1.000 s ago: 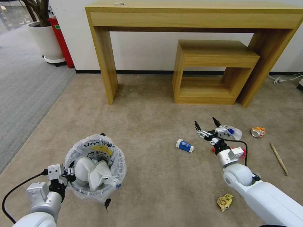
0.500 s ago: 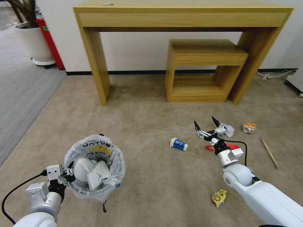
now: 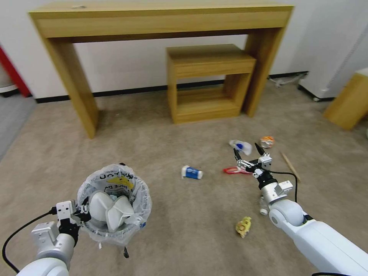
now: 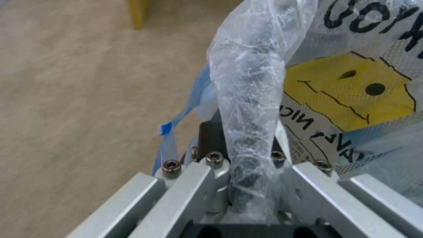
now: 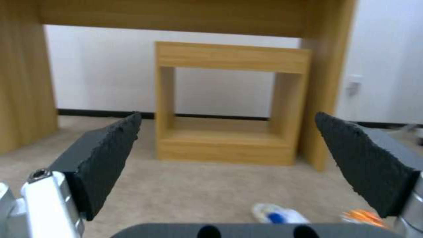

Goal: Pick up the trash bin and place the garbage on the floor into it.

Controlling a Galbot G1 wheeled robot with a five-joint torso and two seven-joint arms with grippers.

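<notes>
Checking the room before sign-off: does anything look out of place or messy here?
Yes. Litter is scattered over the floor: a paper cup on its side, a red wrapper, a crushed can, a stick and a yellow wad. The left hand holds the trash bin.

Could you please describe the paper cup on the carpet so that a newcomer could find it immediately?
Start at the small wooden shelf unit; on the floor before it lies the paper cup, toppled. It is blue and white, left of the red wrapper.
</notes>
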